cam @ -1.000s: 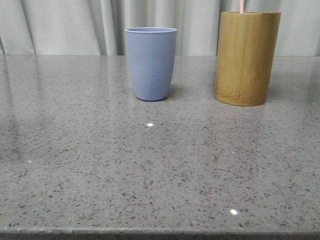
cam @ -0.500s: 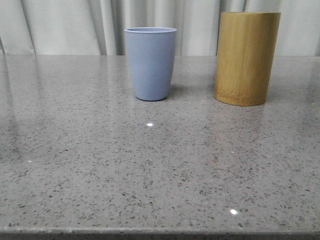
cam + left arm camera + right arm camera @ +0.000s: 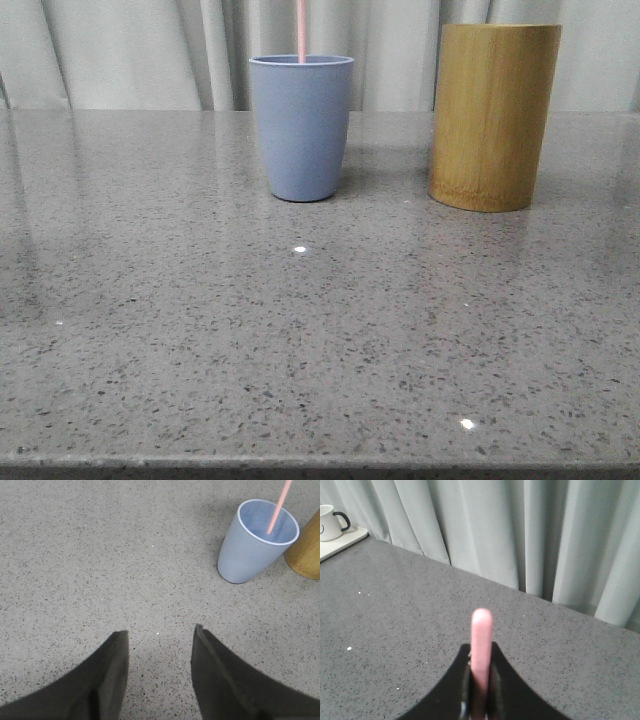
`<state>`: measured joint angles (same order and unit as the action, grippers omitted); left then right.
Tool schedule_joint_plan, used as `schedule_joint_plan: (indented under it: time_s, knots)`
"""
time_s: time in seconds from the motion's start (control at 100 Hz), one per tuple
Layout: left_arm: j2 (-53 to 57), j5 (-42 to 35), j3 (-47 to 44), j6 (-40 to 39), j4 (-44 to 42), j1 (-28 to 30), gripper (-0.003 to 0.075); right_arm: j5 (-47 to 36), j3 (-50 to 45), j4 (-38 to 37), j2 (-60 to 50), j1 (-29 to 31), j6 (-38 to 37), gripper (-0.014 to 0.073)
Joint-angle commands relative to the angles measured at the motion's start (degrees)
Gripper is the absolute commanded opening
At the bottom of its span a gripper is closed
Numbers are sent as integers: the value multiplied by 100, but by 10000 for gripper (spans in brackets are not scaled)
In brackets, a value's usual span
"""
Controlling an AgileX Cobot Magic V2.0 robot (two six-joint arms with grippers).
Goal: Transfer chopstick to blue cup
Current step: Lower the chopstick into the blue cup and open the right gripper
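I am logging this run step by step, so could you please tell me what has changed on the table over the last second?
The chopstick, a second ago poking out of the bamboo cylinder, left it and now dips into the blue cup, with the right gripper shut on it. Both containers stayed put; the left gripper is open.

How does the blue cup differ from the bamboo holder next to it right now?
The blue cup is matte greyish blue and tapers toward its base; the bamboo holder is tan, with straight sides. The bamboo holder stands taller than the blue cup. The pink chopstick pokes down into the blue cup, while nothing sticks out above the bamboo holder. Both stand upright on the grey speckled table, without handles.
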<state>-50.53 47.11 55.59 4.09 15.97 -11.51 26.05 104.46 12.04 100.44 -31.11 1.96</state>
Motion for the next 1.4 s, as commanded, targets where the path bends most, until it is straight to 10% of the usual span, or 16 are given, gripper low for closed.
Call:
schedule_joint_plan:
  time_s: [0.0,0.45,0.89,1.39]
  knots:
    - [58,-390,152,-66,105,5,291,-466,139,79,-115,17,-53,-67]
    - [58,-390,152,-66,105,5,291,-206,139,79,50,35,-133,262]
    - [58,-393,152,-66,17,5,267,18,-195,79,-501,386,-135,256]
    - [71,-590,130,-77,-9,5,260,-453,-3433,-192,-3146,1615,-135,256]
